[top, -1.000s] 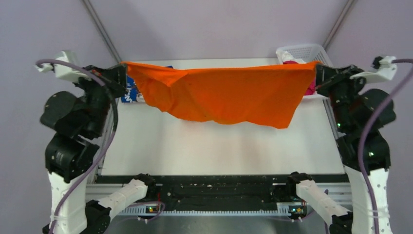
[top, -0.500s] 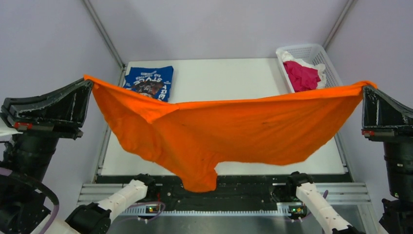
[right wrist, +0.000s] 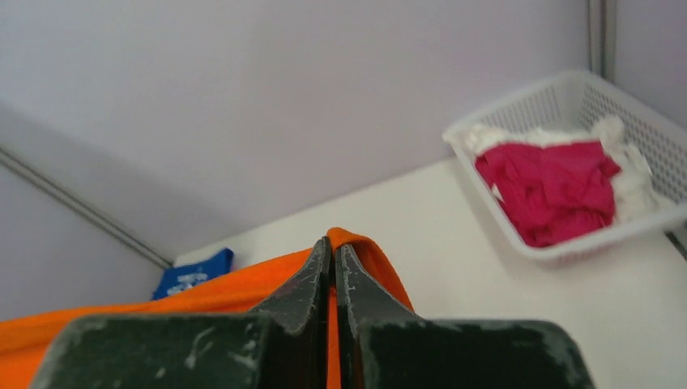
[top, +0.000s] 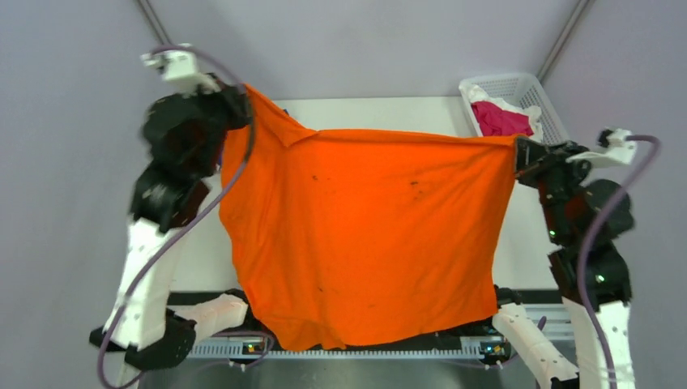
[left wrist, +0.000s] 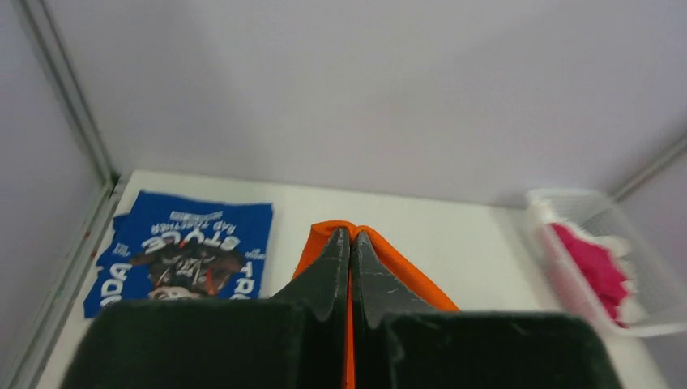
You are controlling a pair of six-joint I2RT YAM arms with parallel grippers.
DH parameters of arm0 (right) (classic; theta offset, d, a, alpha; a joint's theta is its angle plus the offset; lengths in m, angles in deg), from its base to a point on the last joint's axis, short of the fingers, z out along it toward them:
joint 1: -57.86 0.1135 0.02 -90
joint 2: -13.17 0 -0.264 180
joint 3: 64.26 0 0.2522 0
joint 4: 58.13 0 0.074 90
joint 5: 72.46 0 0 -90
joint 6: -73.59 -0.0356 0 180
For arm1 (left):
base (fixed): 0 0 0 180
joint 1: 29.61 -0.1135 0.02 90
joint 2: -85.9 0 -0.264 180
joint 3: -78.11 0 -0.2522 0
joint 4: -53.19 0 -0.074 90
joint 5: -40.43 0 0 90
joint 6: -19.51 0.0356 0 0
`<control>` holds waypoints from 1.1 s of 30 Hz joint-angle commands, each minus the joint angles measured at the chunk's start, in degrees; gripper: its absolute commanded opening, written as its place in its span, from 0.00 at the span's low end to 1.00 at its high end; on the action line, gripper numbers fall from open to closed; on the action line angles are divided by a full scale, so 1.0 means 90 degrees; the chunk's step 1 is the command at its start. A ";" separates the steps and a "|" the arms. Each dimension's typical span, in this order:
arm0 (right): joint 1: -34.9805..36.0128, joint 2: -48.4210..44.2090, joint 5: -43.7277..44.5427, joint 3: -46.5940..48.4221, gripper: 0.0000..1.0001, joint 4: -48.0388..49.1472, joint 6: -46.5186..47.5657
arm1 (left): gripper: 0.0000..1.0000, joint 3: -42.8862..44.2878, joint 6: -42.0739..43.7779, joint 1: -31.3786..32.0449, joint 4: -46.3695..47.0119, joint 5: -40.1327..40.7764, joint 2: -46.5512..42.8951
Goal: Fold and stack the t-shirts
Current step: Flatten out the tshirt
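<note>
The orange t-shirt point(top: 364, 235) hangs spread out in the air between both grippers and hides most of the table. My left gripper point(top: 241, 96) is shut on its upper left corner; the cloth shows between its jaws in the left wrist view point(left wrist: 350, 237). My right gripper point(top: 518, 150) is shut on the upper right corner, and orange cloth shows in the right wrist view point(right wrist: 332, 243). The blue t-shirt point(left wrist: 182, 255) lies folded flat at the table's far left, hidden in the top view; its edge shows in the right wrist view point(right wrist: 193, 271).
A white mesh basket point(top: 531, 87) with pink cloth point(top: 498, 119) and white cloth stands at the far right corner; it also shows in the right wrist view point(right wrist: 620, 97) and the left wrist view point(left wrist: 591, 203). Metal frame posts point(top: 563, 40) rise at the back corners.
Both arms have swung the orange shirt from high and wide near the camera to a lower, narrower hold. The shirt now hangs full length, covering the blue shirt in the top view.
</note>
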 commanded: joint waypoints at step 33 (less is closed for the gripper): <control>-0.0547 0.6478 0.1485 -0.2001 0.15 0.3819 -0.0418 | 0.23 0.1015 -0.0386 -0.1025 0.1156 -0.0247 0.7762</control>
